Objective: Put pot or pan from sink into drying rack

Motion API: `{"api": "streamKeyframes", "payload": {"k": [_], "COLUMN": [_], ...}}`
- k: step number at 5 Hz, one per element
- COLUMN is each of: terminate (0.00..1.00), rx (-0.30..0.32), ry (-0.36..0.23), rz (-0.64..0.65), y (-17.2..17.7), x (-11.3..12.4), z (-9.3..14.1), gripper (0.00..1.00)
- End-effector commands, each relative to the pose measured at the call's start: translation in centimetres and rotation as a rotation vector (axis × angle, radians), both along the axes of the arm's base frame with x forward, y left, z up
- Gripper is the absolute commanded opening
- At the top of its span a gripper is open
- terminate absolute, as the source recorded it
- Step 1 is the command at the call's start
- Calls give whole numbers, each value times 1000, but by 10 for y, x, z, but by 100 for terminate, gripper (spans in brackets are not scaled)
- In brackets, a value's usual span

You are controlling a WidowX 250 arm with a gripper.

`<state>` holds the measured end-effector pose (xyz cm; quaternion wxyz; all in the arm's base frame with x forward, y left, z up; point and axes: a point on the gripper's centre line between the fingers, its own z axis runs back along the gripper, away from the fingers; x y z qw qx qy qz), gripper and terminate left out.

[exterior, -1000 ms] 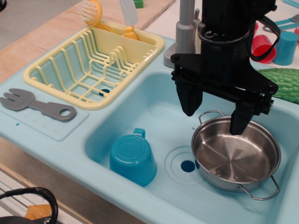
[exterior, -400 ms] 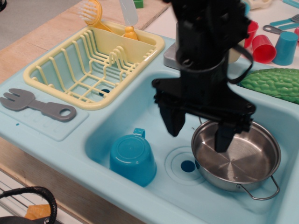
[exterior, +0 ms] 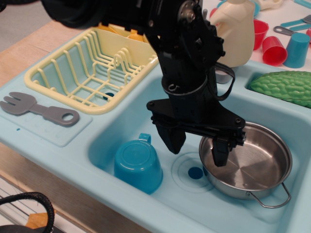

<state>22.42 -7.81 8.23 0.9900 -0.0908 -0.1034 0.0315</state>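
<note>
observation.image: the black gripper (exterior: 196, 146) hangs low over the sink (exterior: 146, 109), its jaws spread wide and holding nothing. One finger (exterior: 171, 139) points down over bare basin floor, just above the drain ring; the other (exterior: 219, 151) sits inside the near-left rim of the pan (exterior: 252, 167). Whether that finger touches the pan's metal cannot be told. The pan rests upright on the right side of the sink floor, one wire handle (exterior: 272, 198) showing at its front right edge; the far handle is hidden behind the arm. The drain (exterior: 195, 173) lies just left of the pan, between it and the cup (exterior: 137, 165). The cup is teal, lies mouth down at the sink's front left, handle toward the rear, well apart from the pan. The rack (exterior: 92, 68) stands at the rear left on the counter, just beside the sink's left rim; a small dark hole shows through its floor, and yellow items in its far side compartment are mostly hidden by the arm. A grey fork (exterior: 39, 109) lies flat on the counter in front of the rack. Behind the sink at right are a cream jug (exterior: 238, 34), a green knobbly item (exterior: 286, 87), a red cup (exterior: 273, 50) and a blue cup (exterior: 296, 49).
</note>
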Motion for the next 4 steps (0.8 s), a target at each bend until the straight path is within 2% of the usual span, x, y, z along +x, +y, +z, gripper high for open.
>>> {"api": "streamKeyframes", "payload": {"k": [1,2,4], "terminate": [0,0,0], "rx": [-20,-41,-31], "ry": [10,32,38], "rz": [-23,-22,-11], "y": [0,-1,-2], "x": [13,19,17], "z": [-5,-17,-13], "gripper": [100,0,0]}}
